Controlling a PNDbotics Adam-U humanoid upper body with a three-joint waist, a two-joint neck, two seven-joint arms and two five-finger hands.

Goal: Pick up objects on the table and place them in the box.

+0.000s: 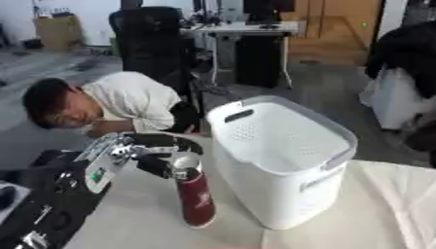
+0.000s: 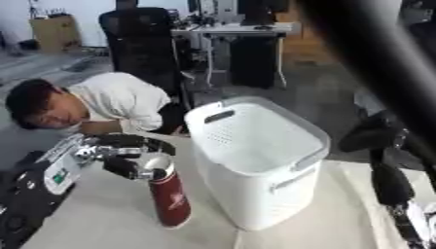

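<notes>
My left hand (image 1: 149, 151) is open, its fingers (image 1: 170, 142) either side of the top of the red bottle (image 1: 196, 197), just under its silver cap; the thumb side sits nearer me and the fingers are on the far side. The bottle's base is at or just off the table (image 1: 136, 214); I cannot tell which. To the right of the fingers, close beside the bottle, stands the white box (image 1: 281, 170), its open rim about level with my fingers. So I judge the step is still the grasp: I want to close on the bottle first, then raise straight up until the base clears that rim, then move right over the opening, and only then let go. Swinging right early would knock the bottle against the wall. My right hand (image 2: 408, 214) is at the far right; its fingers I cannot make out.
</notes>
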